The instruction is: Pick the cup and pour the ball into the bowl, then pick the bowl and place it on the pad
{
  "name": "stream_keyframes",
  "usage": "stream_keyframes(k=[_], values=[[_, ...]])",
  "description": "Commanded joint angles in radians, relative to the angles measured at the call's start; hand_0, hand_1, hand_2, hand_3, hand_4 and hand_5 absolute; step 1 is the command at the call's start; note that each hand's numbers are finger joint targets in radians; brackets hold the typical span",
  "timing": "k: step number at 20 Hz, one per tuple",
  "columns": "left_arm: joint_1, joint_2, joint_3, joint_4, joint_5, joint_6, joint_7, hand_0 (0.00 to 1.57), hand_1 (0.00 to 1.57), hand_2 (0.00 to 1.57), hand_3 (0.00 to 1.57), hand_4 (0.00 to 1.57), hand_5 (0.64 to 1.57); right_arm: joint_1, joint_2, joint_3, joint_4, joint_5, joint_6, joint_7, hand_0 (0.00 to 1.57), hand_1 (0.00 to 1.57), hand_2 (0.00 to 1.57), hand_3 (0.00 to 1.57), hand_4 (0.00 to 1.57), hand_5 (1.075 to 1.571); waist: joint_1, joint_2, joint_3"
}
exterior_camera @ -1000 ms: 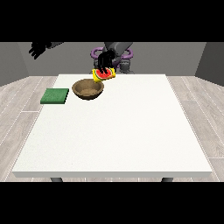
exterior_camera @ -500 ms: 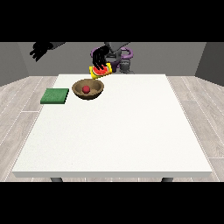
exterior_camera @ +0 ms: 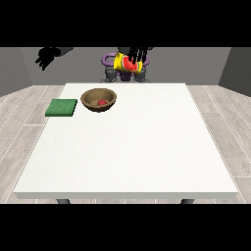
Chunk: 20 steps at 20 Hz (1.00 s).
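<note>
A brown wooden bowl (exterior_camera: 99,99) stands at the table's far left part, with a small red ball (exterior_camera: 101,102) lying inside it. A flat green pad (exterior_camera: 62,107) lies just left of the bowl, apart from it. The yellow cup (exterior_camera: 127,64), with a red watermelon picture, hangs tilted in the air behind the table's far edge. The hand at the view's right (exterior_camera: 138,53) is curled round it from above. The hand at the view's left (exterior_camera: 47,57) is raised high beyond the pad, fingers spread and holding nothing.
The white table (exterior_camera: 147,147) spreads wide towards the camera. The robot's purple and grey body (exterior_camera: 112,68) stands behind the far edge, close under the lifted cup. Grey plank floor surrounds the table.
The red ball went from the cup into the bowl. The hand with the cup then rose and moved right, away from the bowl. The other hand stayed raised.
</note>
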Motion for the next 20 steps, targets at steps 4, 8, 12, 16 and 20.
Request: stream_keyframes(k=[4,8,12,16,20], values=[[0.041,0.021,0.404,-0.205,0.491,0.030,-0.162,0.00,0.00,0.00,0.00,1.15,1.568,0.006,0.011,-0.002,-0.004,0.028,-0.064,0.002,0.00,0.00,0.00,0.00,0.78,1.556,0.104,0.003,-0.0117],[0.045,0.046,0.577,-0.272,0.764,-0.135,-0.234,0.00,0.00,0.00,0.00,1.06,1.570,0.051,0.092,0.024,0.011,0.054,-0.105,-0.039,0.00,0.00,0.00,0.00,0.78,1.558,0.141,0.037,-0.0028],[0.102,0.143,0.692,-0.286,0.951,-0.339,-0.325,0.00,0.00,0.00,0.00,1.06,1.566,0.078,0.151,0.021,0.012,0.074,-0.165,-0.111,0.00,0.00,0.00,0.00,0.72,1.566,0.183,0.084,0.0027],[0.043,0.280,0.795,-0.269,1.061,-0.483,-0.296,0.00,0.00,0.00,0.00,1.06,1.558,0.054,0.160,0.002,0.068,0.057,-0.147,-0.178,0.00,0.00,0.00,0.00,0.74,1.565,0.201,0.173,0.0061],[0.136,0.321,0.828,-0.271,1.112,-0.565,-0.362,0.00,0.00,0.00,0.00,1.04,1.558,0.004,0.196,0.011,0.115,0.055,-0.169,-0.203,0.00,0.00,0.00,0.00,0.72,1.566,0.216,0.215,0.0060]])
